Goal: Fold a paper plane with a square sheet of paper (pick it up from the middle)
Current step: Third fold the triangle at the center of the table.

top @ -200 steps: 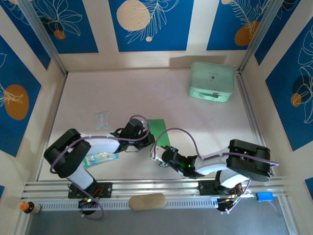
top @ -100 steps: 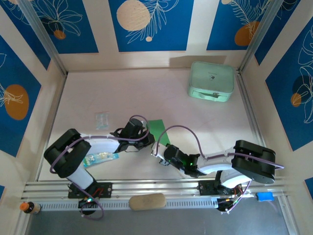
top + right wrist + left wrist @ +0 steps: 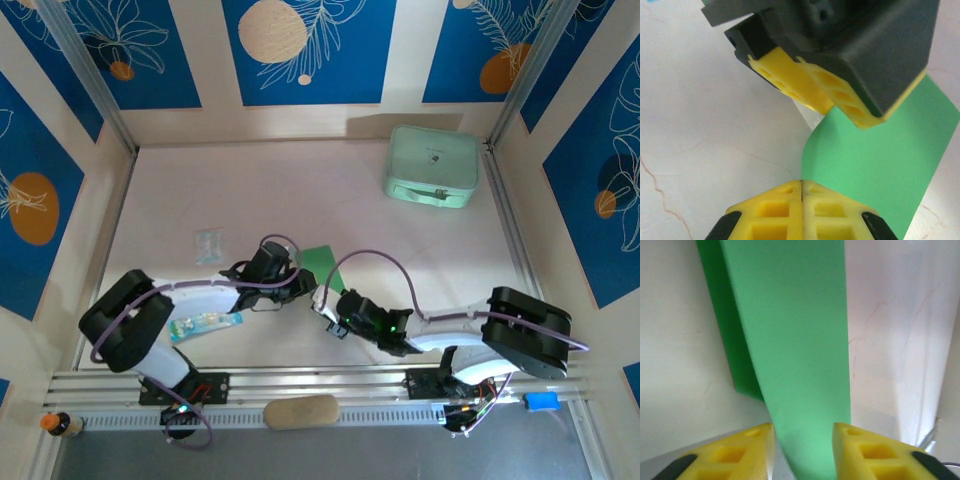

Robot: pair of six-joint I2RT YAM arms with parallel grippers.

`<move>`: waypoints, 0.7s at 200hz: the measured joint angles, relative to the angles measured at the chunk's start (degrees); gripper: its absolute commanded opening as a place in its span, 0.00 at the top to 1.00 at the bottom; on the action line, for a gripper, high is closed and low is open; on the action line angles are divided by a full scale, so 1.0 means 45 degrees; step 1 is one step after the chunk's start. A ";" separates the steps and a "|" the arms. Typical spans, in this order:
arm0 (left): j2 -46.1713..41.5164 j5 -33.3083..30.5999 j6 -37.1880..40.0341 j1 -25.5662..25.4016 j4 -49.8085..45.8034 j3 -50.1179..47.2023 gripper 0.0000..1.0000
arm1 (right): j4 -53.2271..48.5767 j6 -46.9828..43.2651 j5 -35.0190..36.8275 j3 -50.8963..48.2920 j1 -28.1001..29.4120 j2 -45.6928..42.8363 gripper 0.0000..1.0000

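No readable text, packet print too small

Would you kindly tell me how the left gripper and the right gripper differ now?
The left gripper stands open with the green paper running between its fingers; the right gripper is shut, pads pressed together. The left gripper reaches in from the paper's left, the right gripper from its near edge. Both have yellow fingers and meet at the paper.
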 measured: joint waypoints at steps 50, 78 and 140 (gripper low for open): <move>-0.2132 -0.2001 0.0520 0.0053 -0.2807 0.0180 0.47 | -0.2453 0.3769 -0.6130 0.1953 -0.3730 -0.0423 1.00; -0.2871 -0.2773 0.0704 0.0146 -0.3643 0.0180 0.47 | -0.3220 0.5066 -0.8733 0.2613 -0.4784 0.0194 1.00; -0.3201 -0.3055 0.1015 0.0277 -0.3954 0.0175 0.65 | -0.4182 0.5921 -1.1171 0.2788 -0.4915 0.1175 1.00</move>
